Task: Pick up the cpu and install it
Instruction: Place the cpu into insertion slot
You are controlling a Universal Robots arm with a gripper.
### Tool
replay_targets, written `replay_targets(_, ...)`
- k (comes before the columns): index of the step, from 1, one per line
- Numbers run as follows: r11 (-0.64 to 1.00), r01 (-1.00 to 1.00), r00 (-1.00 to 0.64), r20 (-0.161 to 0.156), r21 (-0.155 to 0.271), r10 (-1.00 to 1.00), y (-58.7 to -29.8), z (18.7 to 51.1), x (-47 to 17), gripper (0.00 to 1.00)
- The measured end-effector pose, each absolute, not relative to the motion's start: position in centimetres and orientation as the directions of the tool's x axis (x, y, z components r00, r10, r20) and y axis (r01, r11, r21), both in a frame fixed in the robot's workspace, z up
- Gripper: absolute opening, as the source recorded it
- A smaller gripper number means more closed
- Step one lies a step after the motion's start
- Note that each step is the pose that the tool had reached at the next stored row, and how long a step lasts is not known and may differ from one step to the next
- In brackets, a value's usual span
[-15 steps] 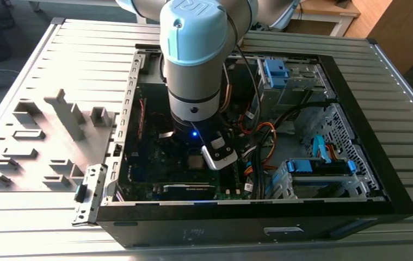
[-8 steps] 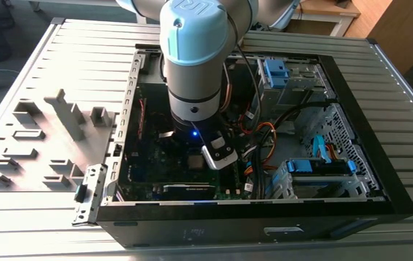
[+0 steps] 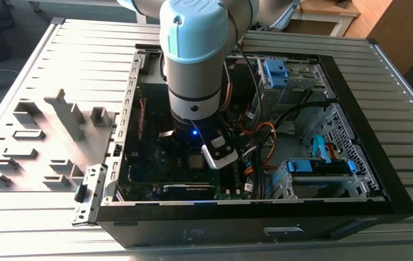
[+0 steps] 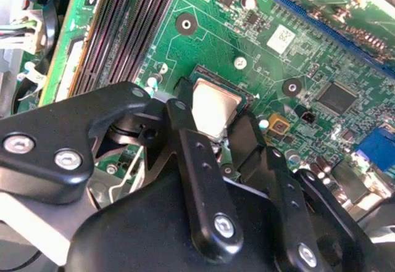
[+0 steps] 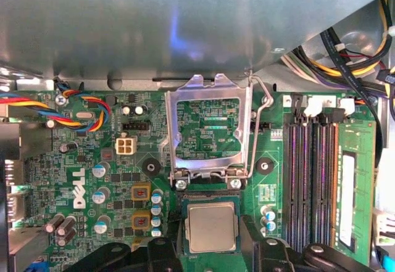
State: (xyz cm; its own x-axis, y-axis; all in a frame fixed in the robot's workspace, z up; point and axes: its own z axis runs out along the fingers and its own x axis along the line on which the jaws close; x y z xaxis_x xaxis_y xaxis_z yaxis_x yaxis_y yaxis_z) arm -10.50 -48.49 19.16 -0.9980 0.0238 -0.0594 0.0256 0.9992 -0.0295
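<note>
The cpu (image 5: 212,226), a small square chip with a dull silver top, lies flat in the dark socket on the green motherboard (image 5: 92,161). In the second wrist view the cpu (image 4: 214,107) sits just past the black fingers (image 4: 185,142). My gripper (image 5: 212,242) stands low over the socket, one finger on each side of the chip with a narrow gap at both edges, so it is open. In the exterior view the arm's wrist (image 3: 217,153) reaches down into the open computer case (image 3: 380,206).
The socket's metal load plate (image 5: 207,130) is flipped up behind the cpu, its wire lever (image 5: 262,118) raised beside it. Memory slots (image 5: 311,179) run along one side and coloured cables (image 5: 80,108) on the other. Grey fixtures (image 3: 54,136) stand at the exterior view's left.
</note>
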Motion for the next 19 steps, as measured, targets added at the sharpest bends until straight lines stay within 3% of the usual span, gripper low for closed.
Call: replay_targets(19,0.999,0.026,-0.998,-0.057,-0.033,0.025,-48.49,18.81,-10.38,0.50)
